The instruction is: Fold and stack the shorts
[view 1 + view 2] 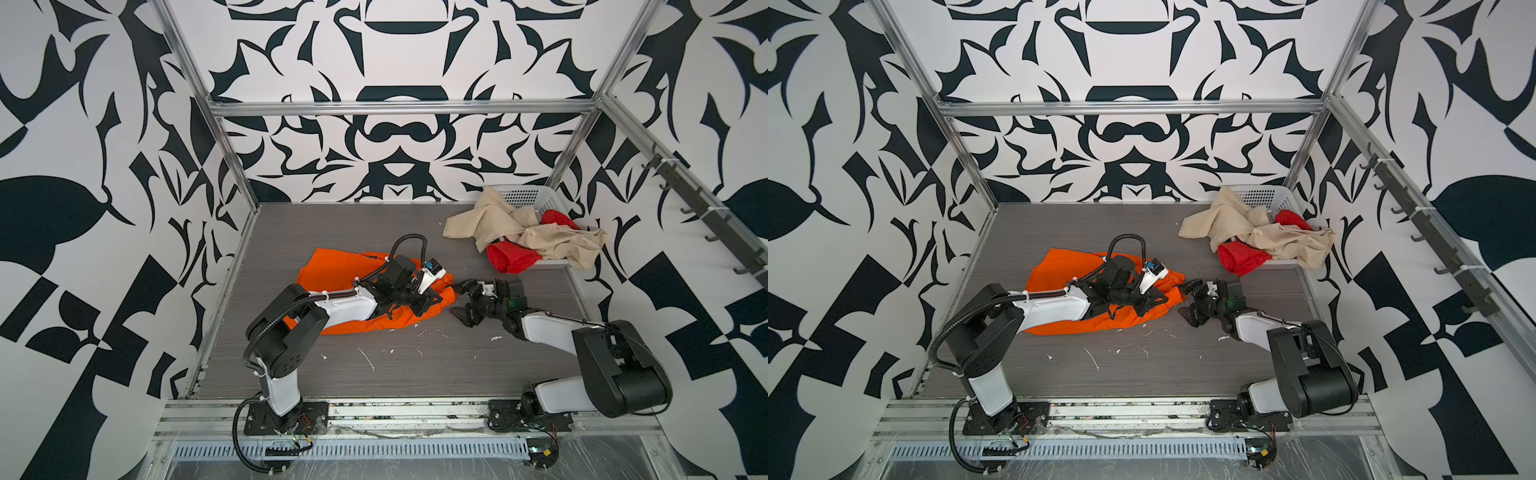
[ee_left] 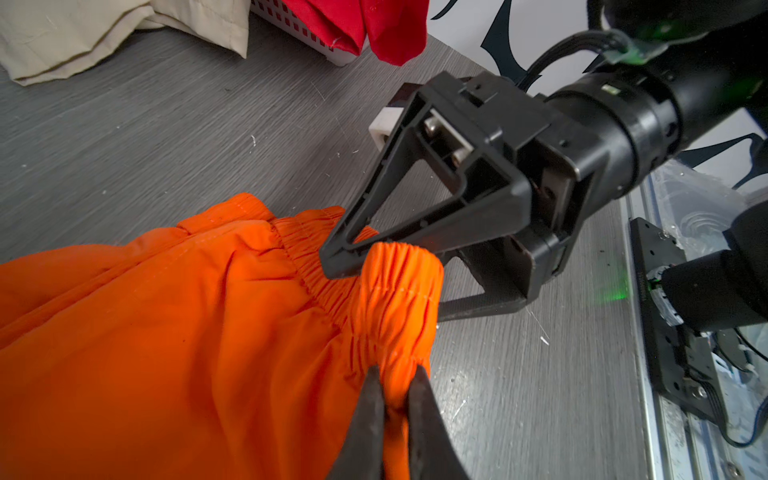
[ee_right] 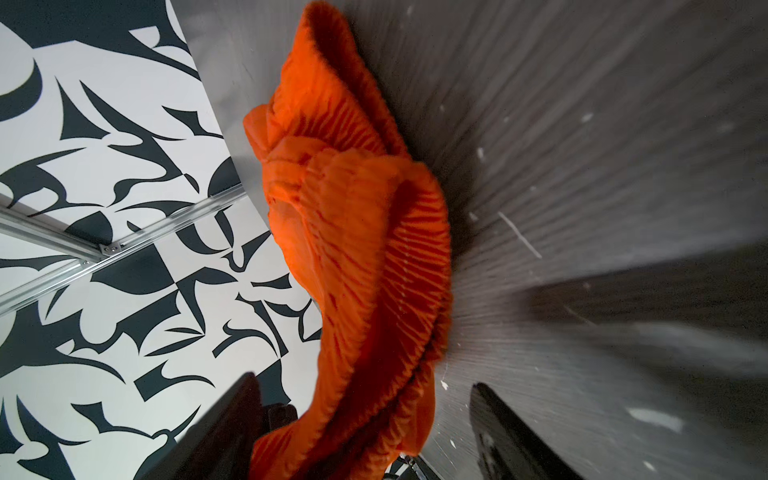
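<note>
Currently the left claw (image 2: 395, 388) pinches the waistband of the orange shorts (image 2: 187, 332), while the right claw (image 1: 457, 298) gapes wide astride it.

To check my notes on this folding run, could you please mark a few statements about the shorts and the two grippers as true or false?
1. The left gripper is shut on the orange shorts at the waistband. True.
2. The right gripper is clamped tight on the orange shorts. False: its jaws stand open, one on either side of the waistband.
3. The beige shorts lie folded flat beside the orange shorts. False: they are crumpled and draped over the basket at the far right.
4. The red shorts are partly covered by the beige shorts. True.
</note>
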You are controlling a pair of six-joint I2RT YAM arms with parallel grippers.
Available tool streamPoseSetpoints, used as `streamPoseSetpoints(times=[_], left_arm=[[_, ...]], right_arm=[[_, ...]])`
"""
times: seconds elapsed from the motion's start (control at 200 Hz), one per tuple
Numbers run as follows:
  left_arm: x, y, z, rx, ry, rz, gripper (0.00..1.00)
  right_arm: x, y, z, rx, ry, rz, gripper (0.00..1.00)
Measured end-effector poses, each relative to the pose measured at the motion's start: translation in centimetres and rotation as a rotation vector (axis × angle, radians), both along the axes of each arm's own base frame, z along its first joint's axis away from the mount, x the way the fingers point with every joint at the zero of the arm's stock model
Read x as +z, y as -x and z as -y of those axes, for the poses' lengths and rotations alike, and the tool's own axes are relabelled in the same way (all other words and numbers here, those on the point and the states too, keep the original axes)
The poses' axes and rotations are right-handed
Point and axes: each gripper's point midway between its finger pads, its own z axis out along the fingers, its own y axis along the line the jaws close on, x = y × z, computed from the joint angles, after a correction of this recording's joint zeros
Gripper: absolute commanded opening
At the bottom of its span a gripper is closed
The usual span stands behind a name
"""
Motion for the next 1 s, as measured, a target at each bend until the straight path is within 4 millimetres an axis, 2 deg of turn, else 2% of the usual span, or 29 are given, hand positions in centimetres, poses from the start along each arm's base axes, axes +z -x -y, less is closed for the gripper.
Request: streamPoseSetpoints(times=[0.21,0.285,0.345,0.43,0.47,0.585,0.69,0.785,0.895,1.0], left_arm=[[-0.1,0.8,0.4,-0.016,-0.005,-0.008,0.1],[-0.3,1.4,0.7,-0.026,-0.009,-0.014,0.21],[-0.3,1.7,0.8,-0.032,-0.011,-0.023,0.36],[-0.1,1.9,1.1,-0.041,-0.008,-0.012,0.47],[0.1,1.9,1.1,-0.039,-0.005,-0.005,0.5],[1.2,1.5,0.5,-0.004,0.003,0.012,0.55],[3.0,0.4,-1.7,0.09,0.008,0.038,0.6],[4.2,-1.4,-4.8,0.226,-0.005,0.04,0.63],[4.6,-4.2,-9.2,0.419,-0.04,-0.009,0.63],[3.6,-6.5,-14.1,0.614,-0.088,-0.112,0.61]], right_arm=[[-0.8,-0.8,-0.6,-0.01,-0.004,-0.011,0.79],[-1.0,-1.0,-0.8,-0.011,-0.006,-0.012,0.73],[-0.9,-1.0,-0.9,-0.008,-0.006,-0.007,0.61],[-1.0,-0.8,-1.1,0.014,0.008,0.003,0.4],[-1.1,-0.6,-1.2,0.03,0.022,0.006,0.32],[-1.8,0.2,-0.8,0.053,0.083,-0.02,0.2],[-1.4,0.6,-0.1,0.09,0.16,-0.016,0.12],[-0.1,0.2,0.9,0.134,0.261,0.02,0.07],[2.8,-0.8,2.0,0.196,0.399,0.087,0.06],[6.0,-1.8,3.1,0.266,0.539,0.158,0.05]])
